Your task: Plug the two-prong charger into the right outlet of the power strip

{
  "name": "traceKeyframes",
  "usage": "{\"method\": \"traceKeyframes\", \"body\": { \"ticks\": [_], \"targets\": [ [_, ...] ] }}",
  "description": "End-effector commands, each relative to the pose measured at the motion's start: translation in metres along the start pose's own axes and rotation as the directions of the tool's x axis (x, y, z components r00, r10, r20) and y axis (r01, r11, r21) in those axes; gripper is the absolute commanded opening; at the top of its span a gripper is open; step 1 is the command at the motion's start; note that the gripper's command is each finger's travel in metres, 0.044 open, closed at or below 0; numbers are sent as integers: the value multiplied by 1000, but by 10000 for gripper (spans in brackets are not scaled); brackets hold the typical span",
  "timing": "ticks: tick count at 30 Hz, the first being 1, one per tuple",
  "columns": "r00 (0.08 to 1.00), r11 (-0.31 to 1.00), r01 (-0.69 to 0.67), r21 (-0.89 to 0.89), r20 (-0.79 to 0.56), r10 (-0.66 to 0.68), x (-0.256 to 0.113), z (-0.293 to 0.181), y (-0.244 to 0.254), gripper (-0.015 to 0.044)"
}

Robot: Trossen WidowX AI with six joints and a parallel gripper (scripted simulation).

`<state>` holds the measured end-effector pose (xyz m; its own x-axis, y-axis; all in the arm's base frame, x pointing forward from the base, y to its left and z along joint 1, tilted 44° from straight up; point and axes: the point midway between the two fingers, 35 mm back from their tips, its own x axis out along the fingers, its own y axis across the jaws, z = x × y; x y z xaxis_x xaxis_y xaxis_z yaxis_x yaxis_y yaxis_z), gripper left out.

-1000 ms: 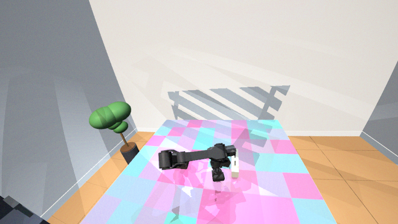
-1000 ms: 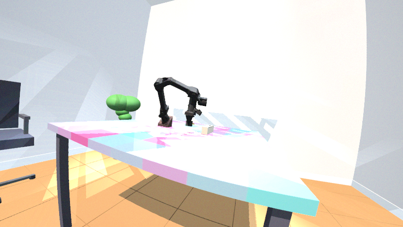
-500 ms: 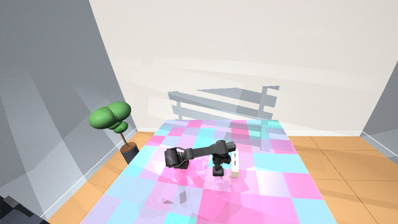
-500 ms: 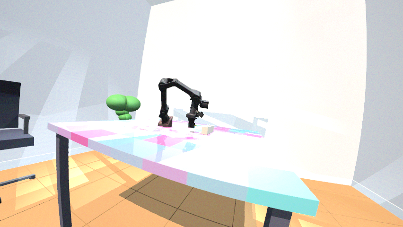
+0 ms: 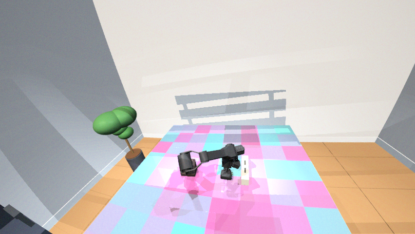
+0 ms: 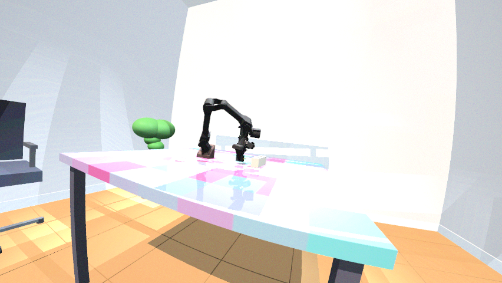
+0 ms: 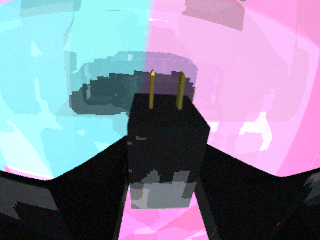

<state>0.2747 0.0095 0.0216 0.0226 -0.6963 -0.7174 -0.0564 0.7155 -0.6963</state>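
Observation:
My gripper points down and is shut on the charger, a black block with a grey lower part in the wrist view. The charger's two brass prongs show side by side, pointing to the top of the wrist view. In the top and exterior views the charger is hard to tell from the dark fingers; it looks low, at or just above the table. The cream power strip lies to the right of the gripper, apart from it, with two dark outlet marks in the top view. It is not in the wrist view.
The patchwork table carries the arm's base left of the gripper. A potted plant stands beyond the table's left edge. A dark chair stands at the left of the exterior view.

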Motion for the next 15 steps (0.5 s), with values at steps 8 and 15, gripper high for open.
{"method": "traceKeyframes", "body": {
  "ticks": [8, 15],
  "targets": [
    [1000, 999, -6, 39, 1, 6, 5, 2, 14, 0],
    [1000, 999, -7, 43, 1, 7, 4, 10, 15, 0]
  ]
}}
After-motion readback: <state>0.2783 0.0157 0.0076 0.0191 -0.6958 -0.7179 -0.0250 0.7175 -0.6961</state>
